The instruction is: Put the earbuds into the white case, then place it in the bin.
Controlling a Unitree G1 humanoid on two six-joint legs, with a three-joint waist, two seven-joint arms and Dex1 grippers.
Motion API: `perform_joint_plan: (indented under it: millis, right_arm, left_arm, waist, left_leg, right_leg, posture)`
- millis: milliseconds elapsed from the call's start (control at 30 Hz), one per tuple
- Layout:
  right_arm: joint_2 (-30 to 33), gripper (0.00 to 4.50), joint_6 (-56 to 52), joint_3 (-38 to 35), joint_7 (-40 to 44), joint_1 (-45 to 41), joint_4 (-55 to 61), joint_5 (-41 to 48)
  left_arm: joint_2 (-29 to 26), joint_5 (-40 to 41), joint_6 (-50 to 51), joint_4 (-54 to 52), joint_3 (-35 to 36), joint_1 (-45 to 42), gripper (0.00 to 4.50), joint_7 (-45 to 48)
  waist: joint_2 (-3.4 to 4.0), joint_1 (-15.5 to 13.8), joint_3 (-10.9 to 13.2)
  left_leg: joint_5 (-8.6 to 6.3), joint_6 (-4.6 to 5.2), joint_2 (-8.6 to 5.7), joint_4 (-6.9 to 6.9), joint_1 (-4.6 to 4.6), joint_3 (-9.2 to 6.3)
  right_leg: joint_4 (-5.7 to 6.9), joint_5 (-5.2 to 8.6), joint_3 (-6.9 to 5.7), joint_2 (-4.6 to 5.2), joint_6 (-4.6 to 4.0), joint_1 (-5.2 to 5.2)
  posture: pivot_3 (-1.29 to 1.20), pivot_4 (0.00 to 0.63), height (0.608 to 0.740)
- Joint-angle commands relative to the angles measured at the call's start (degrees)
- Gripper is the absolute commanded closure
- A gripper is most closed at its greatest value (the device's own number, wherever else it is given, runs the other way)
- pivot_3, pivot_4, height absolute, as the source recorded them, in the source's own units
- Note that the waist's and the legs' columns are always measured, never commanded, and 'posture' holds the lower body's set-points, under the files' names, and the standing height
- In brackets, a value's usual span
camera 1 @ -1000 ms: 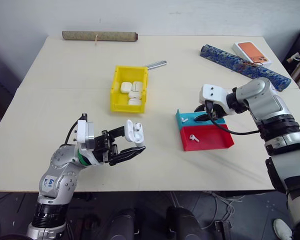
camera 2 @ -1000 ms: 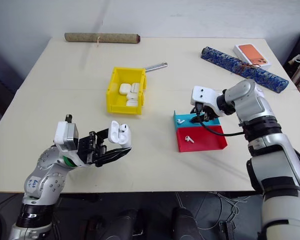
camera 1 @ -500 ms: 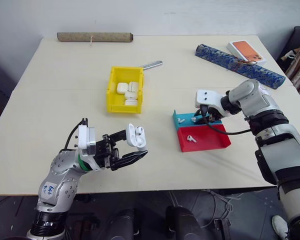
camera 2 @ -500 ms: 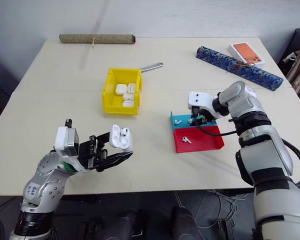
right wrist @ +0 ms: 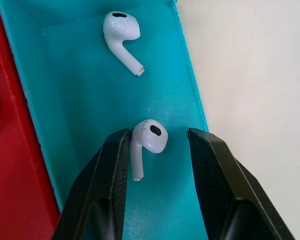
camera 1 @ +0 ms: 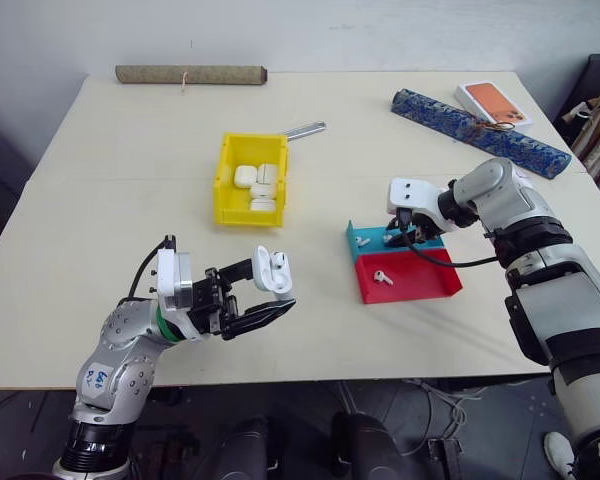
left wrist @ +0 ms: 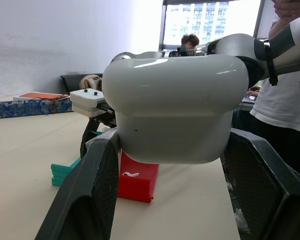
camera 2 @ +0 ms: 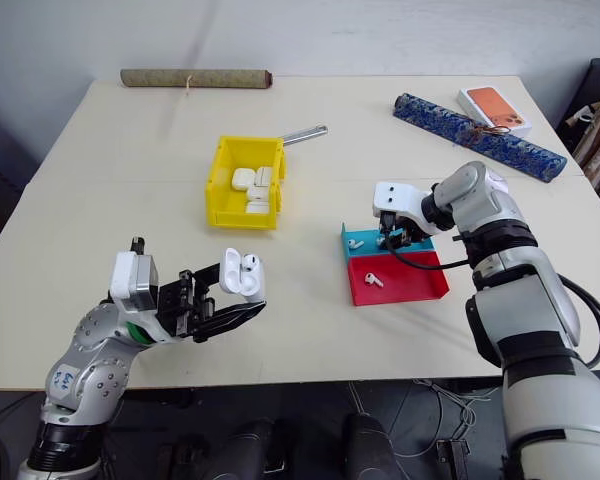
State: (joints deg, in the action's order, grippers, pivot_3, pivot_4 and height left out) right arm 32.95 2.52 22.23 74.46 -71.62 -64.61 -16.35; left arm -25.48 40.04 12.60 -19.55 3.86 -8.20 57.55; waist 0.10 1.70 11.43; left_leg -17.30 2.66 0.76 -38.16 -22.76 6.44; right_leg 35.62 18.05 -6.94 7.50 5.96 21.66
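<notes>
The right pincer (right wrist: 155,165) hangs over the teal half of the shallow tray (camera 1: 368,237) with its two black fingers parted and straddling one earbud (right wrist: 146,142): the bud lies flat between the pads, its head toward one finger, its stem right against the other finger and running roughly along it, so closing should catch it across its narrow width. I judge it not yet gripped, as a gap shows on the head's side. A second earbud (right wrist: 121,35) lies further along the same compartment, and a third (camera 1: 383,277) sits in the red half. The left pincer (camera 1: 252,290) is clenched on the white case (camera 1: 272,271), lid flipped open, held above the counter (camera 1: 130,180) well apart from the tray; the right arm is plainly nearer the buds. The yellow bin (camera 1: 229,180) stands beyond, already holding several white cases. Whether the open case is still empty is too small to tell.
</notes>
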Motion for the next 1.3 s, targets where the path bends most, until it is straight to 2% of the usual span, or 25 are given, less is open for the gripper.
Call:
perform_joint_plan:
  millis: [33, 100, 200, 267, 667, 733, 833, 967, 1067, 1133, 1300]
  right_arm:
    - [-0.2, 2.68, 0.2, -0.4, 0.2, -0.3, 0.2, -0.7]
    - [-0.2, 2.68, 0.1, -0.5, 0.4, -0.2, 0.3, -0.7]
    - [-0.1, 3.29, 0.1, -0.5, 0.8, 0.0, 0.4, -0.8]
    - [-0.1, 3.95, 0.1, -0.5, 1.1, 0.0, 0.5, -0.9]
    - [0.6, 4.06, 0.3, -3.0, 2.7, 0.1, 1.9, 1.8]
    - [1.6, 4.06, -0.1, -7.3, 5.7, -1.1, 3.1, 6.5]
    - [3.5, 4.06, -4.5, -15.1, 15.2, -1.5, 7.3, 16.5]
    - [5.1, 4.06, -26.3, -22.8, 17.9, 1.8, 22.7, 32.3]
    - [2.5, 4.06, -45.4, -31.5, 10.5, 6.5, 39.3, 46.8]
    - [-0.2, 4.06, -53.3, -36.6, 5.3, 10.5, 48.8, 55.6]
    - [-4.5, 4.06, -64.4, -39.1, -4.8, 18.7, 65.6, 67.6]
  left_arm:
    - [-0.4, 0.7, -0.1, -1.9, 0.4, -0.8, 1.78, -0.1]
    - [-0.4, 0.7, -0.1, -1.9, 0.4, -0.9, 1.78, -0.1]
    - [-0.6, 0.8, 0.0, -1.9, 0.5, -1.0, 1.78, -0.1]
    - [-0.6, 0.9, 0.1, -1.9, 0.6, -1.0, 1.78, -0.1]
    - [-0.6, 0.8, 0.3, -1.5, 0.5, -2.1, 1.78, -0.2]
    - [-0.5, 0.7, 0.3, -1.1, 0.4, -2.8, 1.78, -0.1]
    - [-0.3, 0.5, 0.0, 0.0, 0.2, -4.1, 1.78, 0.4]
    - [0.0, -0.5, -0.8, 2.4, -0.4, -6.2, 1.78, 1.3]
    - [0.5, -1.3, -1.0, 4.6, -1.0, -8.3, 1.78, 1.3]
    - [1.1, -2.3, -0.9, 5.9, -1.8, -9.5, 1.78, 0.9]
    - [2.9, -4.5, -1.2, 8.0, -3.7, -11.9, 1.78, -0.2]
  waist:
    - [0.00, 0.0, 0.0]
    - [0.00, 0.0, 0.0]
    - [0.00, 0.0, 0.0]
    - [0.00, 0.0, 0.0]
    - [0.00, 0.0, 0.0]
    - [0.00, 0.0, 0.0]
    - [0.02, -0.2, 0.0]
    - [0.02, -0.2, 0.0]
    - [0.01, -0.3, 0.0]
    - [0.01, -0.2, 0.0]
    - [0.01, -0.4, 0.0]
  left_leg:
    - [0.00, 0.00, 0.00, 0.00, 0.00, 0.00]
    - [0.00, 0.00, 0.00, 0.00, 0.03, 0.00]
    - [0.00, 0.00, 0.00, 0.00, 0.03, 0.00]
    - [0.00, 0.00, 0.00, -0.01, 0.03, 0.00]
    - [0.01, -0.01, 0.00, -0.01, 0.04, 0.00]
    - [0.01, -0.01, 0.00, 0.00, 0.03, 0.01]
    - [0.02, 0.01, 0.00, 0.00, 0.01, 0.01]
    - [0.01, 0.01, 0.00, 0.00, 0.02, -0.06]
    - [0.01, 0.01, 0.01, 0.00, 0.02, -0.12]
    - [0.02, 0.00, 0.02, 0.00, -0.01, -0.22]
    - [0.02, 0.00, -0.04, 0.00, -0.06, -0.24]
  right_leg:
    - [0.00, 0.00, 0.00, 0.00, 0.00, -0.01]
    - [0.01, 0.00, 0.00, 0.00, 0.00, -0.03]
    - [0.01, 0.00, 0.01, 0.00, 0.00, -0.03]
    - [0.01, 0.00, 0.01, 0.00, 0.00, -0.03]
    - [0.02, 0.00, 0.01, 0.00, 0.00, -0.04]
    - [0.02, 0.00, 0.01, 0.00, 0.00, -0.03]
    - [0.00, 0.00, 0.01, -0.01, 0.00, -0.03]
    - [0.01, 0.00, -0.01, 0.01, 0.00, -0.04]
    - [0.02, 0.00, -0.07, 0.02, 0.00, -0.06]
    - [0.03, 0.00, -0.16, 0.03, 0.00, -0.07]
    - [0.04, 0.00, -0.19, 0.05, 0.00, -0.05]
  posture:
    - [0.00, 0.150, 0.740]
    - [0.00, 0.150, 0.740]
    - [0.00, 0.150, 0.740]
    - [0.00, 0.150, 0.740]
    - [0.00, 0.150, 0.740]
    - [0.00, 0.150, 0.740]
    - [0.00, 0.150, 0.740]
    - [0.00, 0.150, 0.740]
    - [0.00, 0.150, 0.740]
    - [0.00, 0.150, 0.740]
    - [0.00, 0.150, 0.740]
